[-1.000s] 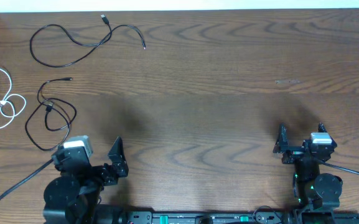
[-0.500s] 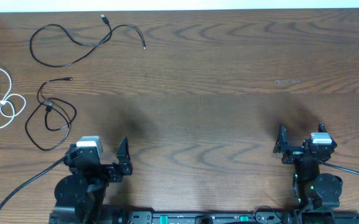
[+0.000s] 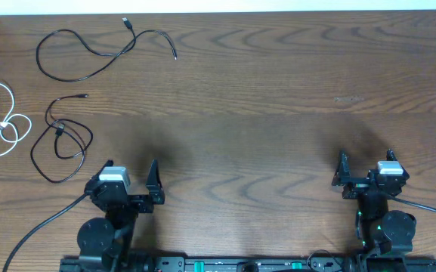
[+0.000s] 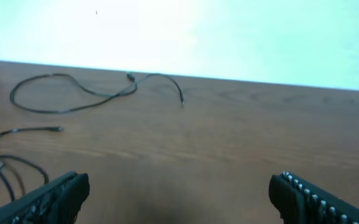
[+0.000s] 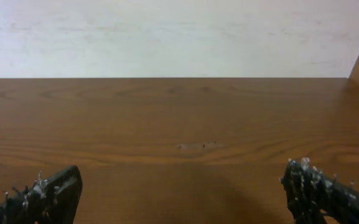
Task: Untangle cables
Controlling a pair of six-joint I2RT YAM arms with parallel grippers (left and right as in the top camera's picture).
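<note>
Both arms sit at near edge. Left end effector [image 3: 131,170] and right end effector [image 3: 366,159] are released, jaws wide, nothing in them. All cables lie far-left on wood-grain tabletop [image 3: 263,113]: black cable [image 3: 89,53] in open curve, 2nd black cable [image 3: 63,143] looped over itself, white cable [image 3: 2,121] coiled. They lie apart, so separating prob. done. Next, if any: left end effector loosens self-crossed loops. Cords thin, limp, w/ small plugs.

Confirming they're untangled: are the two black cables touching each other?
Apart. The overhead view shows bare table between the far black cable and the near black cable; the left wrist view shows the same gap.
</note>
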